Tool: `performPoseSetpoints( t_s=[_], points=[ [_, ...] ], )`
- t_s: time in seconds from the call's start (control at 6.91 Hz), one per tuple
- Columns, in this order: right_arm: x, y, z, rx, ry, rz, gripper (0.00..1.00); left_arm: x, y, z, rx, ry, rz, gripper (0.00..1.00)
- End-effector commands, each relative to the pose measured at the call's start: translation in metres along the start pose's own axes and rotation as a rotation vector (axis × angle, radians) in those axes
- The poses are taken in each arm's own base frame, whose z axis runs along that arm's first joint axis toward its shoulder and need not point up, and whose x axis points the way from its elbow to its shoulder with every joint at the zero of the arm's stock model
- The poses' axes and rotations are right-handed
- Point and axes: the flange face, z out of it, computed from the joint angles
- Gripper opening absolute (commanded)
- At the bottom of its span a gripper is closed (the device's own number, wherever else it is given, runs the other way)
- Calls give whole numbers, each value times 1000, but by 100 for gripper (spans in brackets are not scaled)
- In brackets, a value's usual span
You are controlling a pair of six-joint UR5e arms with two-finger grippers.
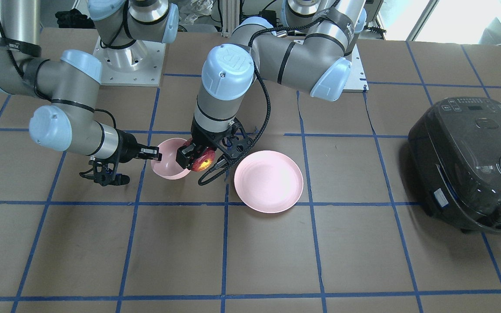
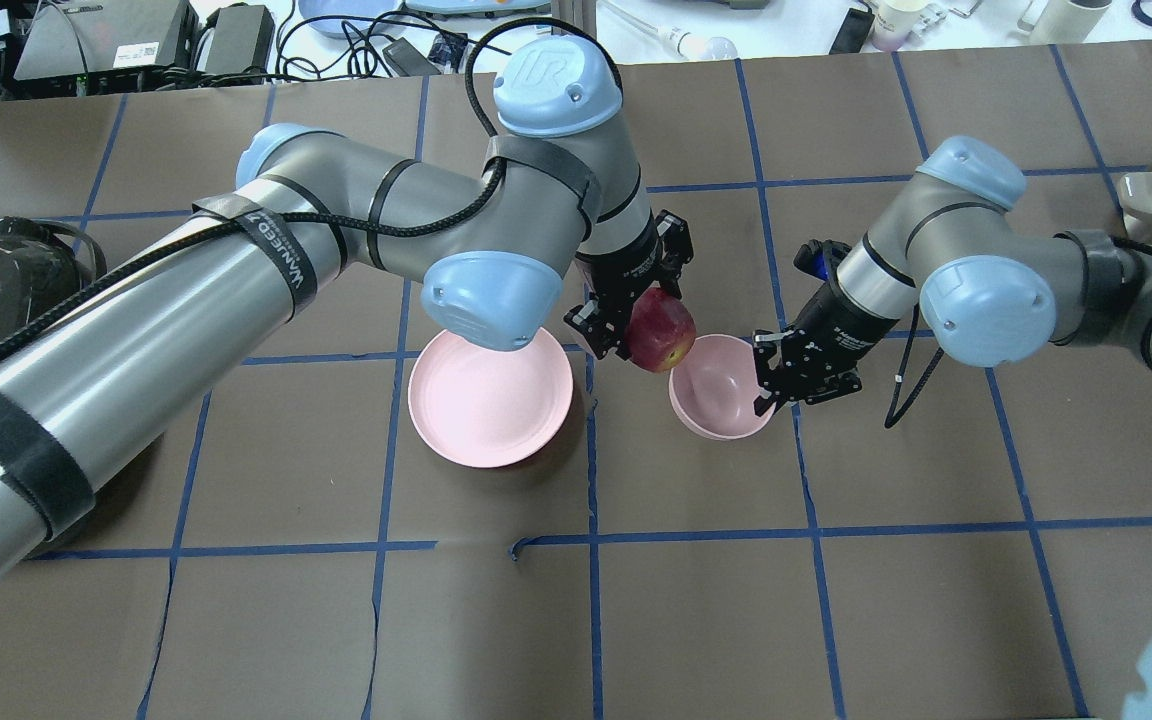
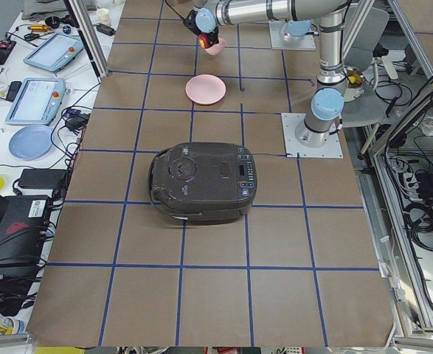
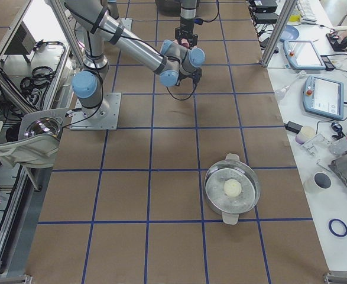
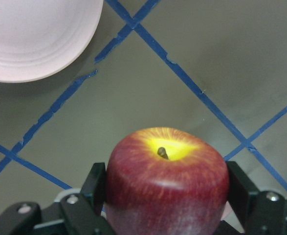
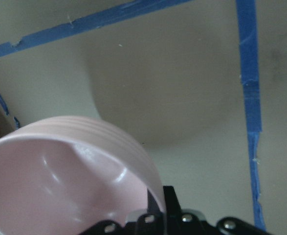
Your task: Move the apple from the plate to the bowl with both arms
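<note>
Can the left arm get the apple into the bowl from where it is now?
Likely yes: the left gripper holds the apple right beside the bowl, nothing between them, and the right gripper grips its opposite rim.

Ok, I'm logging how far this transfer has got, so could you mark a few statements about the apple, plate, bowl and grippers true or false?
1. The apple lies on the plate. False: the left gripper holds it in the air by the bowl's rim, and the plate is empty.
2. The right gripper is clamped on the rim of the bowl. True.
3. The bowl sits level. False: it is tipped, with its opening turned toward the apple.
4. A dark rice cooker stands on the table. True.
</note>
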Motion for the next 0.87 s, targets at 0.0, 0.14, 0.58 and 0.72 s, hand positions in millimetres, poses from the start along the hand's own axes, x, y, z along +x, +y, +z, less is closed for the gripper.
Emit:
performPoseSetpoints(
  t_s=[0.0,0.14,0.58,0.72],
  points=[
    [-27,6,28,-16,36,2,0,2,-1,4,0,4,-2,0],
    [-26,2,34,-13,48,10,26,2,-2,7,-1,1,-4,0],
    [-18,-8,-4,72,189,-7,100,2,-1,7,-7,3,-9,0],
    [-17,-14,-34,63,215,18,100,2,1,9,-8,1,-19,0]
  ],
)
